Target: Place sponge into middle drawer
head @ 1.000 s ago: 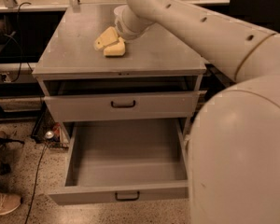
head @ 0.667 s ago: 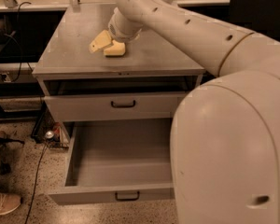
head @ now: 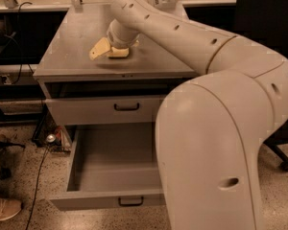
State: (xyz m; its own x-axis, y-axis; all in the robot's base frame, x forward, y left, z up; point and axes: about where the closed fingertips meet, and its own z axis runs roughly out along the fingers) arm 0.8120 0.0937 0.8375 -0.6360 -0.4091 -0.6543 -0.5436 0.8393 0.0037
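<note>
My gripper is low over the grey cabinet top, at the end of my cream arm reaching in from the right. A pale yellow sponge shows right at the gripper's end, on or just above the top; I cannot tell whether it is held. The middle drawer is the lower handled drawer. It is pulled out wide, and the part of its inside that shows is bare. Its black handle faces me, and my arm hides its right part.
The upper handled drawer stands slightly ajar under the top. My bulky arm link fills the right of the view. Cables and a small metal object lie on the speckled floor at left. A shoe is at bottom left, and a black chair at right.
The gripper has shifted a little to the left over the cabinet top with the yellow piece at its end. My arm now covers less of the far right side and more of the open drawer.
</note>
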